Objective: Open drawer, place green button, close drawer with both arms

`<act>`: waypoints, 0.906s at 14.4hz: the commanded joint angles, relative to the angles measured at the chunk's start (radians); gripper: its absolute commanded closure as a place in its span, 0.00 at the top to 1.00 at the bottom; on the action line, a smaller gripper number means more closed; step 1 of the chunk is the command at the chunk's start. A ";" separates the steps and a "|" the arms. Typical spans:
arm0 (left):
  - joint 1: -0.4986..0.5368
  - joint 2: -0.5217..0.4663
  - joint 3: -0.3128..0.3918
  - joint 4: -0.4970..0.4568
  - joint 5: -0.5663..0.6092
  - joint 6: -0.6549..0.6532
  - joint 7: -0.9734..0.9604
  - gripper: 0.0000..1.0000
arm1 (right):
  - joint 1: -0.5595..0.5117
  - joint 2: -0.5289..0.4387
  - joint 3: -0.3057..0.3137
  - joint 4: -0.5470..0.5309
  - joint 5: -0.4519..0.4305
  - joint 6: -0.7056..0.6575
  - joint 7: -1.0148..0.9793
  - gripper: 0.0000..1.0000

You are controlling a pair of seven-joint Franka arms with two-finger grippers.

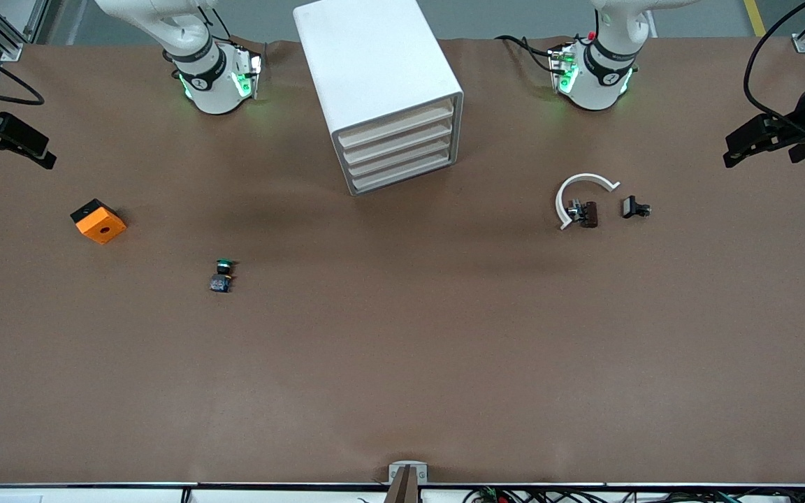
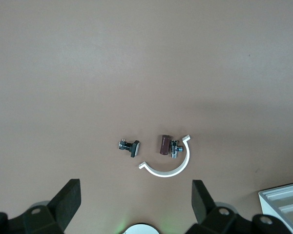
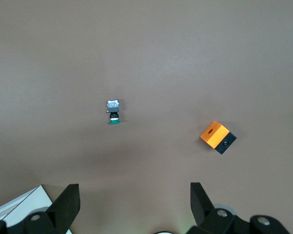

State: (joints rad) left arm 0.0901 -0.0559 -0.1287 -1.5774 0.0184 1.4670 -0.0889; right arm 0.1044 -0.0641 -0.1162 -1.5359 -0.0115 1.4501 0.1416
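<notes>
While all four drawers [image 1: 397, 151] are sitting closed, both arms are waiting high: left gripper [image 2: 136, 207] and right gripper [image 3: 135, 207] are hanging spread; start by hooking one drawer front squarely.

No lettering, labels, brand names or numbers can be read anywhere in these views. Each arm's base ring [image 1: 201, 77] carries a small pale mark, possibly a logo, too small to make out. The white cabinet [image 1: 378, 84], the orange block [image 1: 98, 221] and the button [image 1: 222, 275] show no print.
</notes>
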 commanded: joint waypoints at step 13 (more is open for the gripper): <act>-0.044 0.269 -0.017 0.065 -0.161 0.071 -0.413 1.00 | -0.003 0.027 0.010 0.010 0.001 -0.019 -0.004 1.00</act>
State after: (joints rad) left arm 0.0757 0.1366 -0.1325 -1.5506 -0.1134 1.5147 -0.3560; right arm 0.1043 -0.0526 -0.1148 -1.5375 -0.0115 1.4420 0.1416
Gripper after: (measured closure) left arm 0.000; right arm 0.000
